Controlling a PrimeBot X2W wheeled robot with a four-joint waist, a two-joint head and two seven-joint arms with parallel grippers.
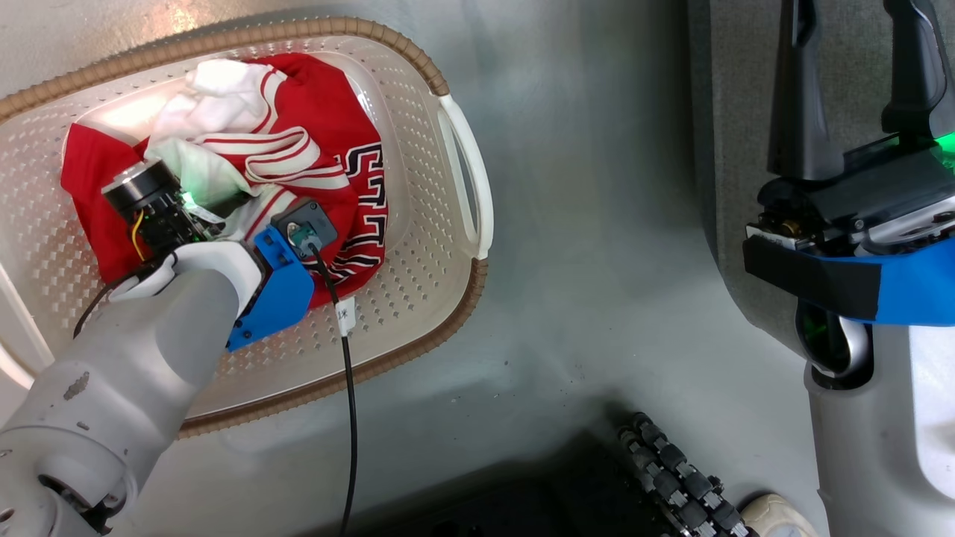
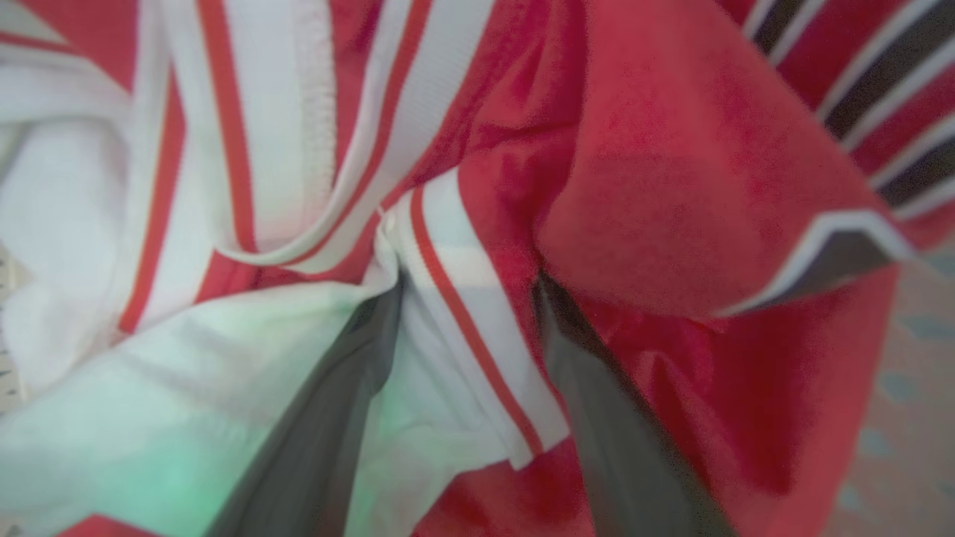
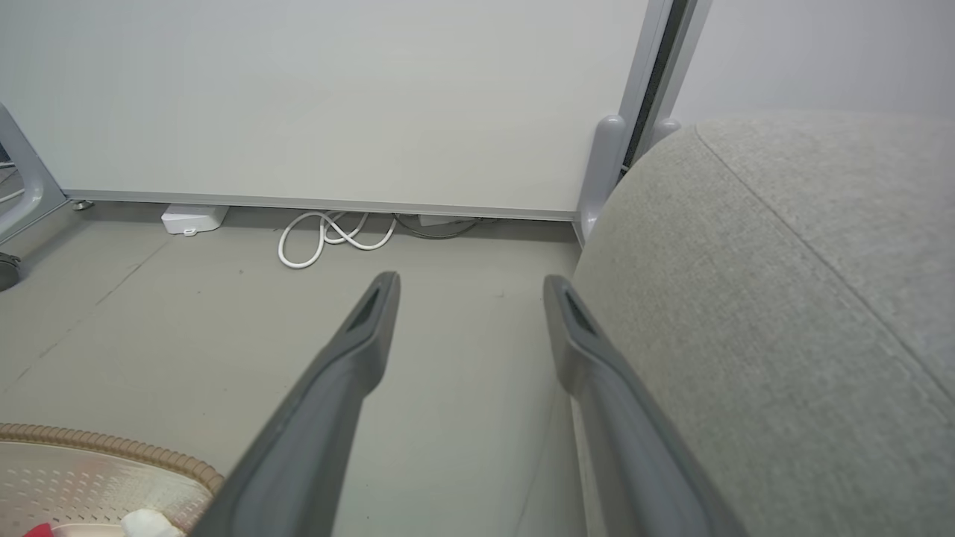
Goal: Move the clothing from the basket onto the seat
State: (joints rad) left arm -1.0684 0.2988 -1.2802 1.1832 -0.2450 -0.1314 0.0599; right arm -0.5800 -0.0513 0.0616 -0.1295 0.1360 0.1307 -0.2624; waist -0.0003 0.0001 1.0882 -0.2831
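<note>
Fingers (image 2: 321, 432) of the left gripper (image 2: 468, 294) spread wide astride a white-striped fold of the clothing (image 1: 321, 112), not yet clamped, whole red heap lying in the basket (image 1: 418, 313); right gripper (image 3: 470, 287) parted, empty, beside the seat (image 3: 783, 298), nothing apparently transferred so far.

Cannot see the left gripper (image 2: 468, 291) fingertips (image 2: 380, 321): sunk into blurred folds of the clothing (image 2: 671, 186), and covered by the wrist in the head view. Cannot read the lettering (image 1: 371, 198), folded under by the basket (image 1: 418, 298) handle end. Cannot tell one garment from the other. Cut off at the head view's top edge: right gripper (image 1: 856, 30) tips; at its left edge, the basket's far side. Too small to read: print on the cable tag (image 1: 345, 315).
</note>
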